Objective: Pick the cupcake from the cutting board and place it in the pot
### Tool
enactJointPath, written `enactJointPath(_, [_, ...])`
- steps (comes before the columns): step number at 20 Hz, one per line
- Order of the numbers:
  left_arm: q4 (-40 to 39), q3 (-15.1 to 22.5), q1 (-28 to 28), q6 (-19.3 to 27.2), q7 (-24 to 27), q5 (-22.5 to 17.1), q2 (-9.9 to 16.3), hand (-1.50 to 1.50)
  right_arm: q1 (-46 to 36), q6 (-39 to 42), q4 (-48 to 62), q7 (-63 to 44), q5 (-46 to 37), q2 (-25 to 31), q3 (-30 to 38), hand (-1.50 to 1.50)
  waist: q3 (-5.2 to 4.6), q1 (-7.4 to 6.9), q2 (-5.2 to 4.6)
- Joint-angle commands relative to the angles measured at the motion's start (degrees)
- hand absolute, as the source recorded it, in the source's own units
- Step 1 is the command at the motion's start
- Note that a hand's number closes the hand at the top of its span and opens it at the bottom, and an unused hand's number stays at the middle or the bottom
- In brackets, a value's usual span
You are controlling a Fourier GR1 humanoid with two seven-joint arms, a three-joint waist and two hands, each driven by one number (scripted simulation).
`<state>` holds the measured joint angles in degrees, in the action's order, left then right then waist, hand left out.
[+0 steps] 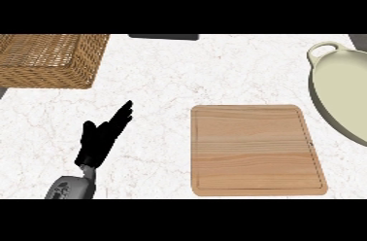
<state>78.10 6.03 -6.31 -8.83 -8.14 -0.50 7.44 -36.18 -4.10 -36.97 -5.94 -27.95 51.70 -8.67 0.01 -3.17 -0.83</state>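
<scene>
Left hand (100, 138): lower left of frame, fingers straight and relaxed, holding nothing.
Cutting board (254, 150): lower right of centre, flat on the marble counter (165, 84).
Cupcake: cannot be seen.
Pot (337, 84): cream, right edge, cut off.
Wicker basket (50, 60): upper left.

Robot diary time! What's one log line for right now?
left hand: open, held above counter | right hand: not in view | cutting board: bare, no cupcake seen | pot: right edge | wicker basket: top left
</scene>
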Motion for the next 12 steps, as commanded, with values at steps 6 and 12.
enactJointPath(6, [0.02, -0.37, -0.53, 0.06, -1.05, -0.31, -0.48, 0.00, -11.53, 17.19, 17.03, -11.46, -3.08, -6.22, -2.71, -1.50, 0.10, -0.62, -0.29])
enactJointPath(12, [0.72, -1.66, -0.49, -1.36, -1.10, -1.29, 1.01, 0.00, -14.67, 4.60, 17.76, -3.35, 2.28, -11.84, 5.25, -1.50, 0.25, 0.39, -0.09])
